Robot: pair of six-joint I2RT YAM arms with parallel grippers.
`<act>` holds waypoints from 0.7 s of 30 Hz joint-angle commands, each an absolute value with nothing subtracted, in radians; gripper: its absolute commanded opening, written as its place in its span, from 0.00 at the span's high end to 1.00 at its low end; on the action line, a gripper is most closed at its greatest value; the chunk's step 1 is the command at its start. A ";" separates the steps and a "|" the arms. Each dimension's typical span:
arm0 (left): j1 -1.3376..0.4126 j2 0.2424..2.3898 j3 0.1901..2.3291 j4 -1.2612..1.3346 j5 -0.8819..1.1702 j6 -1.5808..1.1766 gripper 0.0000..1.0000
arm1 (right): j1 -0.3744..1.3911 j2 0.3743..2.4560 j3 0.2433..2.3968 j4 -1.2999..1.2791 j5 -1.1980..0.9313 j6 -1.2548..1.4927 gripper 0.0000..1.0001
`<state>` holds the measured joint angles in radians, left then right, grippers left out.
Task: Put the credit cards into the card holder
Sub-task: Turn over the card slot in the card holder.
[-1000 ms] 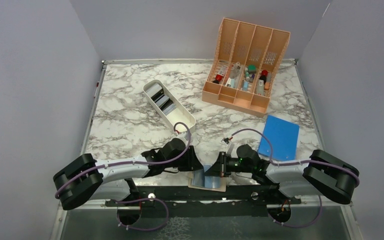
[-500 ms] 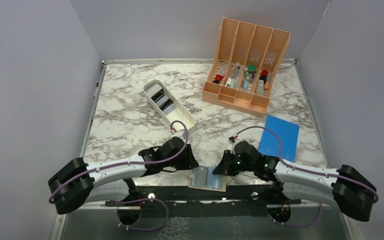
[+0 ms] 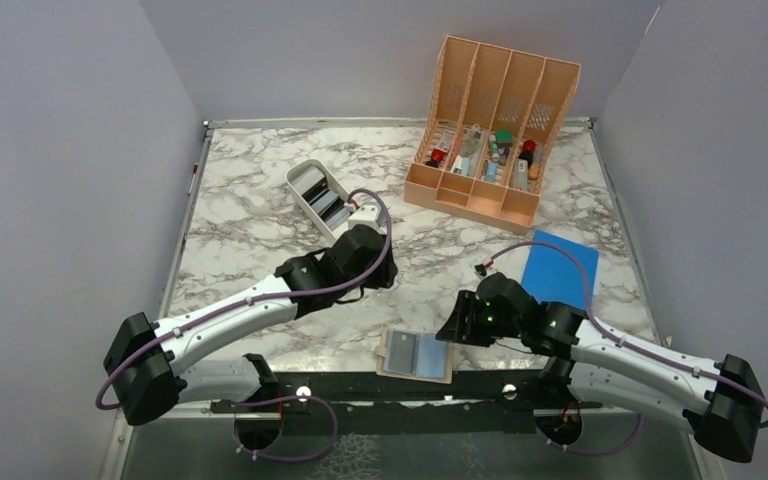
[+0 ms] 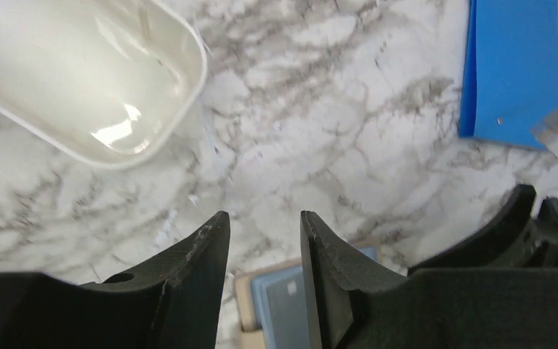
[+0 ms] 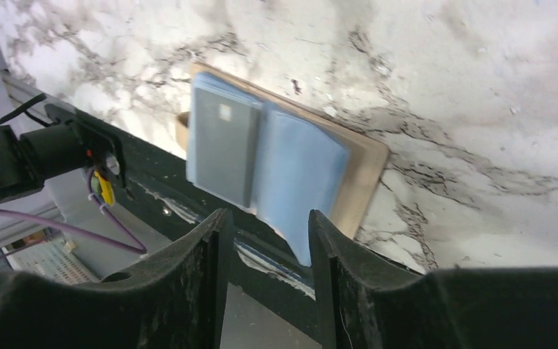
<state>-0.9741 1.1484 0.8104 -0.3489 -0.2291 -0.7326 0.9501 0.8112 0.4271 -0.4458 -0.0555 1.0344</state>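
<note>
The card holder (image 3: 417, 353) lies open and flat at the near edge of the marble-patterned table (image 3: 250, 250), between the two arms, with its near side reaching the black rail (image 3: 360, 385) in front. The right wrist view shows its soft blue-grey lining (image 5: 298, 163) framed by a thin tan border with rounded corners. One smooth grey card (image 5: 225, 145) sits in its left pocket and bears a small pale square, any print on it too small to read. More cards (image 3: 322, 198), dark and pale, stand on edge in the far half of the tray (image 3: 301, 172), a glossy white oblong with rounded ends set diagonally on the table. The left gripper (image 3: 365, 262) hangs over the tray's near end, its matte black fingers (image 4: 203, 269) parted with marble and the card holder's corner showing between them. The right gripper (image 3: 460, 322) hovers just right of the holder, its jaws likewise apart and empty, clear of the lining below. A flat bright-blue rectangle (image 3: 558, 270) lies beyond the right arm, apart from the holder. The peach slotted organizer (image 3: 490, 100) stands at the far right, with small items in the long slots behind its front bins too tiny to read. Open marble stretches between tray, holder and organizer, and plain grey walls close in the table on three sides.
</note>
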 commanded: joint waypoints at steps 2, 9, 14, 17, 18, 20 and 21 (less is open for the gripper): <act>-0.898 1.235 0.990 -0.432 -0.426 -0.355 0.56 | 0.956 0.796 0.498 -0.485 -0.035 0.976 0.49; -0.663 1.330 1.121 -0.371 -0.385 0.010 0.60 | 0.956 0.701 0.490 -0.408 -0.026 0.913 0.43; -0.496 1.451 1.169 -0.313 -0.225 0.168 0.54 | 0.956 0.690 0.534 -0.432 0.010 0.880 0.43; -0.421 1.532 1.201 -0.265 -0.140 0.253 0.51 | 0.956 0.708 0.565 -0.435 0.023 0.852 0.43; -0.408 1.555 1.198 -0.234 -0.108 0.296 0.47 | 0.956 0.716 0.573 -0.434 0.027 0.845 0.43; -0.397 1.606 1.204 -0.208 -0.071 0.369 0.39 | 0.956 0.736 0.592 -0.437 0.042 0.830 0.42; -0.396 1.633 1.220 -0.212 -0.076 0.388 0.37 | 0.956 0.749 0.602 -0.439 0.049 0.824 0.42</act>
<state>-0.4137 1.5581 1.1763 -0.2783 -0.2001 0.1978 0.9501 0.7193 0.5510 -0.4419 -0.0090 0.8772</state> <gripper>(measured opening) 0.585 0.573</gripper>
